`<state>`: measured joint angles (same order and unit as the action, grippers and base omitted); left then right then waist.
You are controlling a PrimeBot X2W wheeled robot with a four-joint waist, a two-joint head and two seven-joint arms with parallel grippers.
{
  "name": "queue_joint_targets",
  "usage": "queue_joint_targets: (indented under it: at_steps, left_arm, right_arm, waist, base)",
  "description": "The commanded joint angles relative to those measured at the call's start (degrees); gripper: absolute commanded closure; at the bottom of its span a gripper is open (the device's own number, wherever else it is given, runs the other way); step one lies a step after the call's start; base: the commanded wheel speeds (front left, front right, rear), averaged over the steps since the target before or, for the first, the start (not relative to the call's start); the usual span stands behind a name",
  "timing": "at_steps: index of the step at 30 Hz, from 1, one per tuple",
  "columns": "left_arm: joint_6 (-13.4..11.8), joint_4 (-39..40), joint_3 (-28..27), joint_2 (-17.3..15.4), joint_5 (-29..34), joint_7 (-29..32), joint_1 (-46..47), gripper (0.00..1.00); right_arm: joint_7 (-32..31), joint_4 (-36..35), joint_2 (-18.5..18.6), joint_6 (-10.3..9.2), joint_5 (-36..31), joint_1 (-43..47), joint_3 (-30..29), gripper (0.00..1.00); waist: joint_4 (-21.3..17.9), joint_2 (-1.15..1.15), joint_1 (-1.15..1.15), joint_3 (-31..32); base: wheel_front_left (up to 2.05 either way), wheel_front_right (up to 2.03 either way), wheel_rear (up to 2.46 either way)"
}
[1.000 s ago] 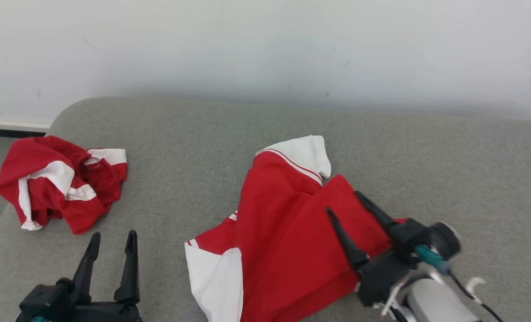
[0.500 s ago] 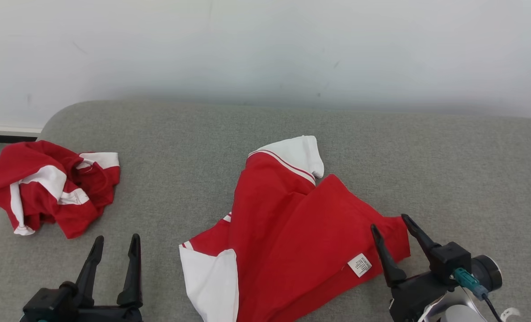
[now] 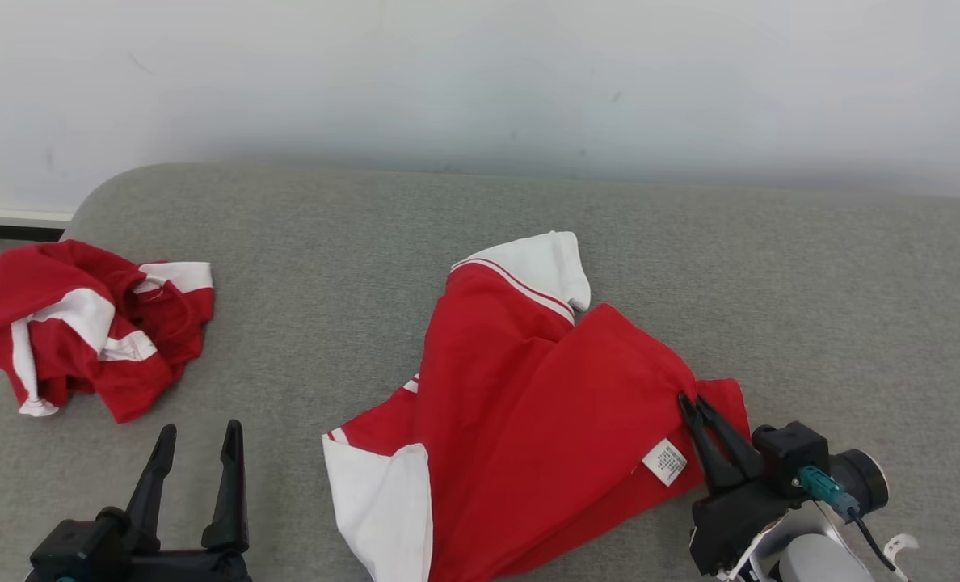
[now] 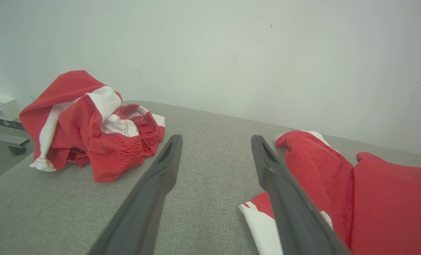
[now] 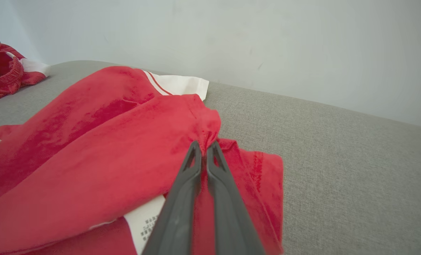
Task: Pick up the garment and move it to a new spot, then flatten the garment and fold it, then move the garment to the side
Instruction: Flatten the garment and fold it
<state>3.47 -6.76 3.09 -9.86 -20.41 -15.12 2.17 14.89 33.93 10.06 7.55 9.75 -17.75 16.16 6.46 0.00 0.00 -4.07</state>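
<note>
Pinching a bunched ridge of the red garment (image 3: 545,404) near its right-hand edge with the right gripper (image 3: 688,402), pressing both dark fingers (image 5: 182,198) tightly together on the cloth, just beside a white care label (image 3: 665,462).

Lying loosely spread across the middle of the grey cushion (image 3: 326,267), rumpling into long diagonal folds, pointing a white cuff (image 3: 541,263) toward the pale wall (image 3: 480,73) and trailing a white panel (image 3: 383,501) toward the cushion's near edge. Puckering upward into a small peak exactly where the fingertips are gripping, and leaving a flat red flap resting on the cushion just to the right of the pinch, as seen in the right wrist view.

Holding the left gripper (image 3: 200,430) at the lower left of the head view, over the near-left part of the cushion, spreading its two fingers wide apart and aiming them up the cushion toward the wall, near the garment's white corner but not touching it.

Sitting at the cushion's far left corner, well apart from both grippers: a second crumpled red-and-white garment (image 3: 84,323), bunching in a heap and showing a gathered elastic waistband in the left wrist view.
</note>
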Motion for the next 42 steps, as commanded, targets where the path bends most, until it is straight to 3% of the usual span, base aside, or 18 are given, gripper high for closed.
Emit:
queue_joint_targets:
  at_steps: [1,5,13,19,20,21,22,23,34,42]
  left_arm:
    - [-0.1,-0.1,-0.2,0.0,0.1,-0.1,0.0,0.0]
    - [-0.1,-0.2,-0.3,0.3,0.0,0.0,-0.1,0.0]
    - [0.5,0.0,-0.8,1.3,0.4,-0.1,0.7,0.0]
    - [1.0,-0.6,-1.5,1.5,0.9,-0.1,1.6,0.0]
    - [1.2,-0.7,-1.5,1.5,0.9,-0.1,1.9,0.0]
    - [1.4,-0.7,-1.6,1.5,1.0,-0.1,2.0,0.0]
    - [1.6,-0.8,-1.6,1.5,1.0,-0.1,2.1,0.0]
    - [1.5,-0.7,-1.7,1.5,1.1,-0.1,2.1,0.0]
    - [2.0,-0.7,-2.9,1.2,2.0,-0.1,1.3,0.0]
    - [2.0,-0.6,-2.6,1.7,2.3,-0.1,0.9,0.0]
  right_arm:
    - [0.3,-0.7,0.3,-0.13,0.1,-0.5,0.0,1.0]
    - [0.3,-5.9,1.1,-0.13,0.5,1.3,-1.9,1.0]
    - [-0.4,-19.8,1.4,-0.13,0.7,13.9,-11.1,1.0]
    - [-3.1,-23.6,-0.3,-0.13,1.6,21.6,-15.1,0.98]
    - [-2.9,-24.1,-0.6,-0.13,1.4,22.4,-15.4,0.69]
    - [-2.8,-24.4,-1.2,-0.13,1.7,23.0,-15.7,0.57]
    - [-2.8,-24.8,-1.5,-0.13,1.6,23.5,-15.9,0.13]
    - [-2.6,-25.1,-1.8,-0.13,1.3,23.6,-16.0,0.0]
    - [0.0,-31.7,-2.5,-0.13,-3.1,18.5,-13.7,0.0]
    - [0.3,-31.0,-3.7,-0.13,-4.7,15.6,-10.8,0.0]
  waist:
    - [-0.9,0.0,0.0,-0.1]
    - [-2.8,0.0,0.0,-0.2]
    - [-6.5,0.0,0.0,-1.6]
    - [-7.7,0.0,0.0,-2.2]
    - [-7.7,0.0,0.0,-2.2]
    - [-7.6,0.0,0.0,-2.1]
    - [-7.6,0.0,0.0,-2.1]
    - [-7.6,0.0,0.0,-2.1]
    - [-6.3,0.0,0.0,-0.7]
    - [-4.8,0.0,0.0,-0.2]
  base:
    - [0.0,0.0,0.0]
    - [0.0,0.0,0.0]
    - [0.0,0.0,0.0]
    - [0.0,0.0,0.0]
    - [0.0,0.0,0.0]
    - [0.0,0.0,0.0]
    - [0.0,0.0,0.0]
    - [0.0,0.0,0.0]
    - [0.0,0.0,0.0]
    - [0.0,0.0,0.0]
